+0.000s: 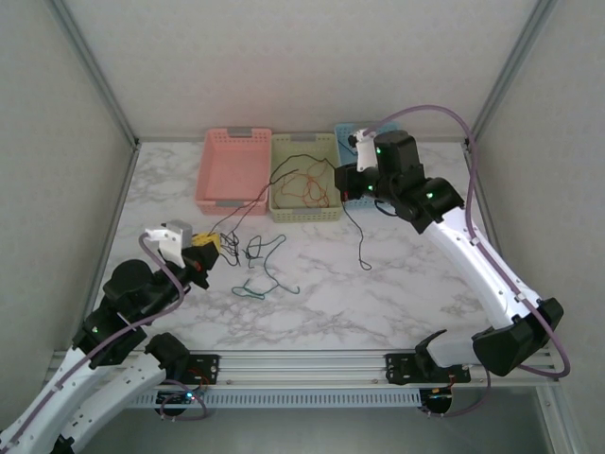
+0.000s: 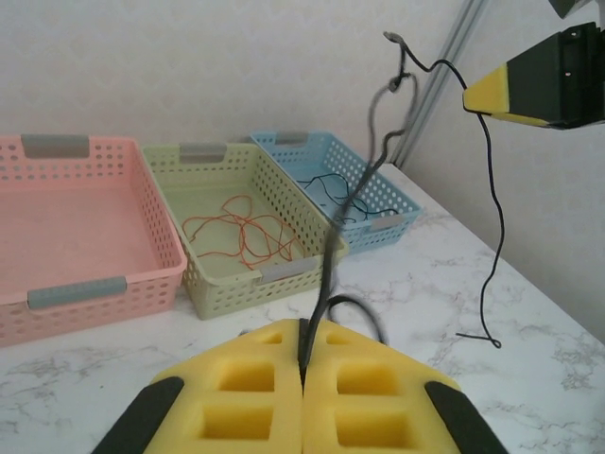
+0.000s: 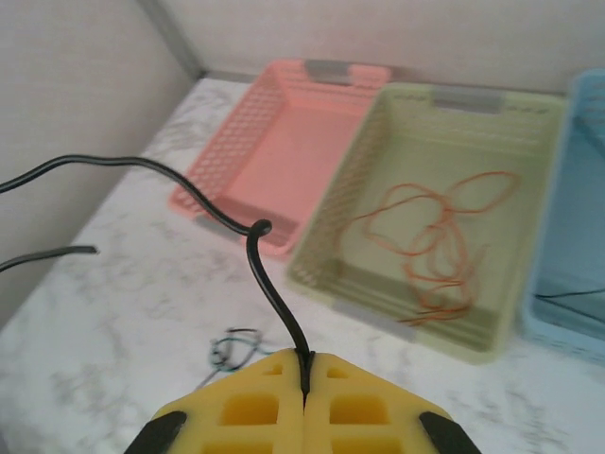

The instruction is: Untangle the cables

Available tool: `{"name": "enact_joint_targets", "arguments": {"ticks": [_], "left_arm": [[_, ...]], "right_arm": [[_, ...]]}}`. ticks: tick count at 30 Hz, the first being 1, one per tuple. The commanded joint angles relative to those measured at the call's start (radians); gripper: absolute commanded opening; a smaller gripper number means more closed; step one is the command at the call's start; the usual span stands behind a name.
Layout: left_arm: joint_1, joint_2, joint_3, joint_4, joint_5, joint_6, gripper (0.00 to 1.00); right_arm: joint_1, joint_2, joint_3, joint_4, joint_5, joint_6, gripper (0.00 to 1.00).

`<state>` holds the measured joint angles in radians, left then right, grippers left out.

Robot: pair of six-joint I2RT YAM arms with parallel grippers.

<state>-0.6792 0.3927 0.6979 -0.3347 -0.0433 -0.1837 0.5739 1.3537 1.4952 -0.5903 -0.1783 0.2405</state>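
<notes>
Black cable (image 2: 493, 189) is pinched at both ends of its slack, curving stretch. The left gripper (image 2: 304, 340) has its yellow pads pressed together on it high over the near-left of the table (image 1: 406, 284), and the right gripper (image 3: 304, 369) is clamped on it too, up by the blue basket (image 2: 378, 180).

Between the two, the cable's long axis runs on a diagonal, from near-left to far-right and clear of the table. A loose tail drops from the right gripper and touches down on the marble.

Just right of the left gripper lies the green cable (image 1: 253, 292), slack on the table, under the near end of the black one. A few black strands sit beside it, and whether they are looped through the green I cannot tell.

The red cable (image 2: 248, 248) sits coiled in the green basket (image 2: 227, 293); another thin black strand lies in the blue one.

Any snarl left would be at the left end, so the left arm is nearer. Parting the arms along that diagonal looks like what would draw the black cable free — though too much pull could drag the green along.
</notes>
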Motion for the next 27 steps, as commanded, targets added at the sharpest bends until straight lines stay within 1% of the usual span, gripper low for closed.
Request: {"name": "enact_joint_targets", "arguments": {"ticks": [1,5,9,10,11,13,15,18,20,22,25,27], "left_arm": [[-0.005,0.035,0.029,0.022,-0.003,0.0,0.0],[-0.005,0.096,0.036,0.078,0.017,0.011,0.0],[-0.005,0.169,0.063,0.099,0.03,0.032,0.0],[-0.005,0.182,0.067,0.105,0.036,0.033,0.0],[-0.005,0.194,0.068,0.113,0.046,0.032,0.0],[-0.006,0.212,0.064,0.127,0.066,0.023,0.0],[-0.005,0.229,0.059,0.132,0.084,0.014,0.0],[-0.005,0.231,0.042,0.135,0.072,0.009,0.0],[-0.005,0.224,0.033,0.131,0.058,0.014,0.0],[-0.005,0.215,0.031,0.115,0.047,0.021,0.0],[-0.005,0.2,0.032,0.078,0.03,0.023,0.0],[-0.005,0.185,0.035,0.052,0.022,0.021,0.0]], "right_arm": [[0.025,-0.015,-0.011,0.065,-0.25,0.042,0.0],[0.102,0.012,0.01,0.056,-0.284,0.068,0.0],[0.167,0.044,0.028,0.052,-0.276,0.116,0.0],[0.168,0.049,0.027,0.058,-0.265,0.132,0.0],[0.191,0.058,0.027,0.068,-0.245,0.159,0.0],[0.202,0.081,0.037,0.081,-0.235,0.209,0.0],[0.213,0.112,0.058,0.099,-0.252,0.253,0.0],[0.237,0.154,0.109,0.099,-0.3,0.287,0.0],[0.249,0.162,0.126,0.102,-0.301,0.287,0.0],[0.248,0.154,0.135,0.087,-0.253,0.271,0.0],[0.243,0.149,0.183,0.004,-0.121,0.212,0.0],[0.223,0.139,0.198,-0.015,-0.069,0.194,0.0]]}}
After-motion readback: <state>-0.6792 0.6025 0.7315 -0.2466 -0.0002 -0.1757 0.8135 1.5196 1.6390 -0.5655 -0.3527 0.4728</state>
